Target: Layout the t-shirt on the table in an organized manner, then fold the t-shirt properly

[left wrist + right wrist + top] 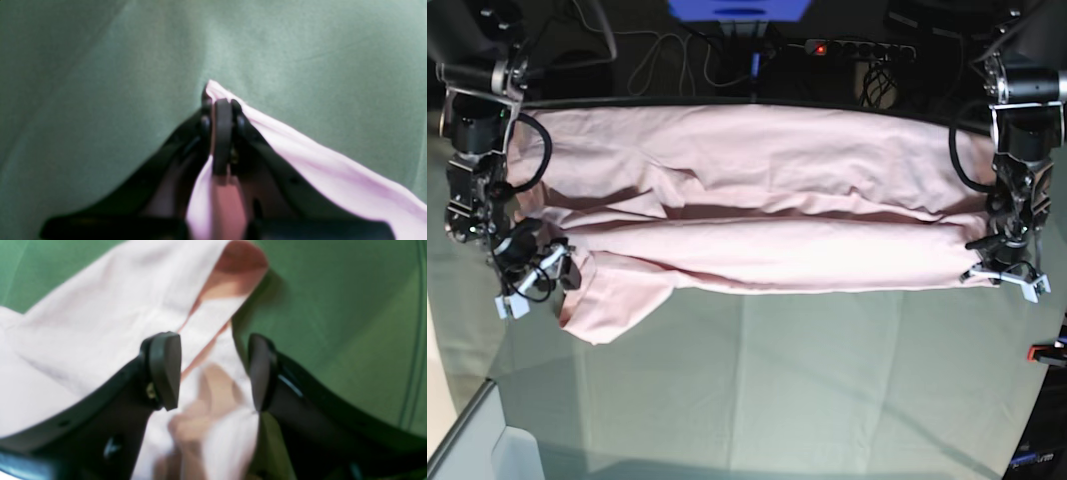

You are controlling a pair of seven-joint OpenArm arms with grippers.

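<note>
The pale pink t-shirt (757, 250) lies stretched sideways across the far half of the table (777, 380), folded lengthwise with a sleeve hanging toward the front at the left. My left gripper (1002, 268) is at the shirt's right end and is shut on a corner of the t-shirt (317, 160); in the left wrist view the left gripper (222, 110) pinches that fabric above the table (100, 100). My right gripper (537, 272) is at the shirt's left end. In its wrist view the right gripper (213, 373) stands open, with loose folds of t-shirt (100, 316) between its fingers (165, 370) above the table (333, 306).
A power strip (857, 47) with a red light and loose cables lie behind the table's far edge. A red clamp (1047, 352) sits at the right edge. A pale bin corner (522, 450) shows at the front left.
</note>
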